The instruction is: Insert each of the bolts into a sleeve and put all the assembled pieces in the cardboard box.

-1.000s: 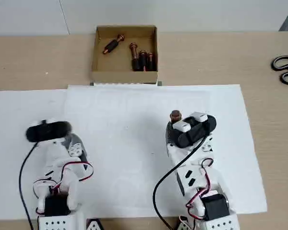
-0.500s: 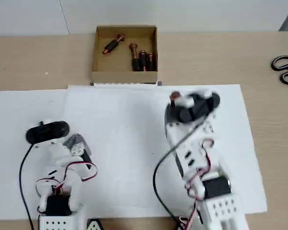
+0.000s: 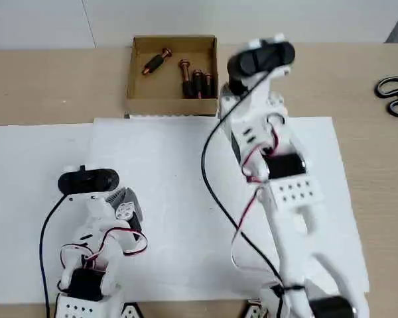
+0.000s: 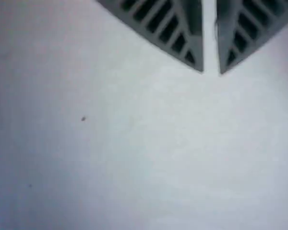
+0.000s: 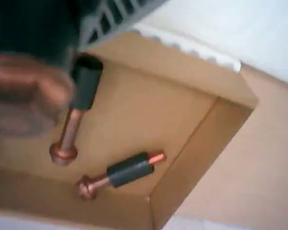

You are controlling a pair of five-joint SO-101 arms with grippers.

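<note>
The cardboard box (image 3: 138, 99) stands at the table's far side with several assembled pieces in it: one copper bolt in a black sleeve (image 3: 156, 61) lies alone, others (image 3: 198, 82) lie bunched together. My right gripper (image 3: 231, 85) hovers at the box's right edge, shut on a bolt-and-sleeve piece (image 5: 26, 93), which looms blurred and close in the right wrist view. Beyond it lie two pieces (image 5: 125, 171) (image 5: 79, 105) on the box floor (image 5: 201, 139). My left gripper (image 4: 210, 52) is shut and holds nothing, low over the white paper (image 3: 186, 172) at near left (image 3: 123, 199).
Scissors (image 3: 395, 94) lie at the table's far right edge. The white paper covers the middle of the table, with bare wood around the box.
My right arm has stretched forward from the middle of the paper to the box's right edge, carrying the piece. The left arm has shifted slightly to the right and nearer.
</note>
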